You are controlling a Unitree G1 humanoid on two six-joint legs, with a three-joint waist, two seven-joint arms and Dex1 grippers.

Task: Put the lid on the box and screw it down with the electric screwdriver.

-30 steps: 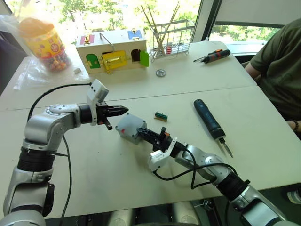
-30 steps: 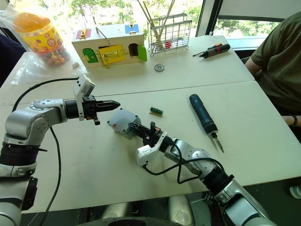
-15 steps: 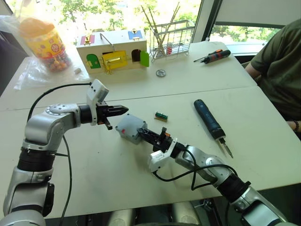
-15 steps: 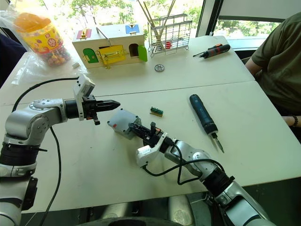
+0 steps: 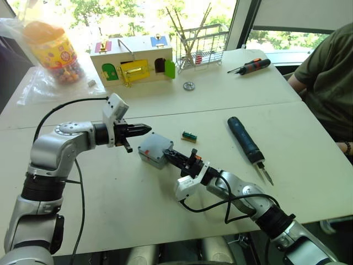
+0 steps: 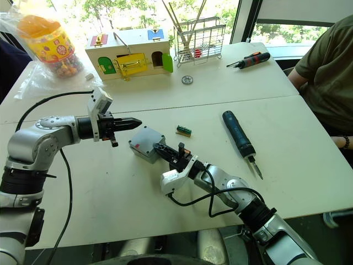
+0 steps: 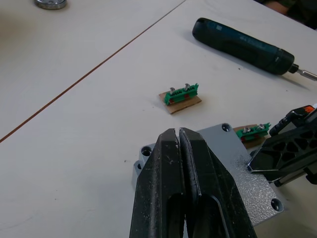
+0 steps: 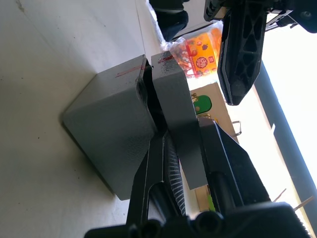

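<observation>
The box (image 5: 155,150) is shown near the middle of the white table (image 5: 138,210), with the lid (image 7: 247,171) on top of it but not fully seated, its corner screw holes exposed. The right gripper (image 5: 172,157) is closed on the near-right edge of the lid: in the right wrist view one finger lies under the lid's edge and the other over the lid. The left gripper (image 5: 142,130) hovers just to the left of the box and slightly above it, its two fingers pressed together and holding nothing.

The electric screwdriver (image 5: 247,145) lies flat to the right of the box, well apart from it. Its long axis runs from far-left to near-right, the metal bit pointing toward the near edge of the table. The right gripper is judged the nearer to the tool, yet it is occupied; the box stands between the left gripper and the tool.
</observation>
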